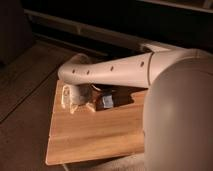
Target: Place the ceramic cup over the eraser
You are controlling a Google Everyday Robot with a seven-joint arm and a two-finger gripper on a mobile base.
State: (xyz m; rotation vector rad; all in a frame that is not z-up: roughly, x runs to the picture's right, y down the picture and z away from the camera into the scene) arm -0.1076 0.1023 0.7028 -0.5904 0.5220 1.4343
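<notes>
wooden table: gripper, jaws apart, unclear whether gripping glossy ceramic cup near squarish eraser.

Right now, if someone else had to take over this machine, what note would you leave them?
Pincer: well above the left of the wooden board; whether it grips the ceramic cup cannot be told.
Eraser: small grey block on the board, just right of the cup in the view, uncovered.
Done: pincer is above the board.
Left: grip the cup if not yet held, lift it and set it over the eraser.
</notes>
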